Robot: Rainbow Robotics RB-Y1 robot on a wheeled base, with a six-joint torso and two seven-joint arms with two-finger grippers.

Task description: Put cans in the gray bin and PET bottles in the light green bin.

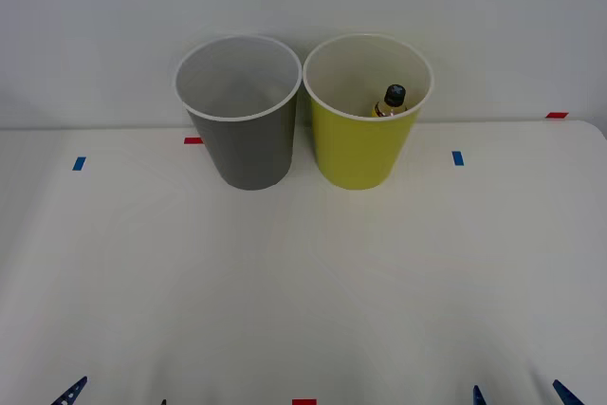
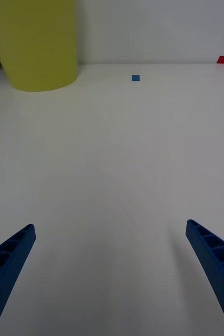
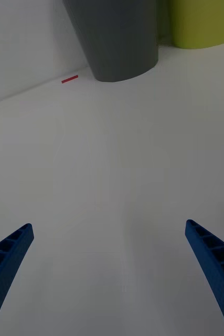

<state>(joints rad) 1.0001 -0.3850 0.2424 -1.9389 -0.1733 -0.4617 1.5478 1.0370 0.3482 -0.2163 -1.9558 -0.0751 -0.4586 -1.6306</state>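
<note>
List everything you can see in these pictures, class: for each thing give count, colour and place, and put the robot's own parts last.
dark gray tapered bin with white rim: 1, gray, far side of the table, left of the other bin
yellow-green tapered bin with white rim: 1, yellow-green, right of the gray one
small black-capped bottle: 1, yellowish, inside the yellow-green bin
white table: 1, white, under both bins
tape marks: several, blue and red, on the table
left gripper: 1, blue, open, near edge
right gripper: 1, blue, open, near edge

one gray bin, one light green bin, one pet bottle, two claws.
</note>
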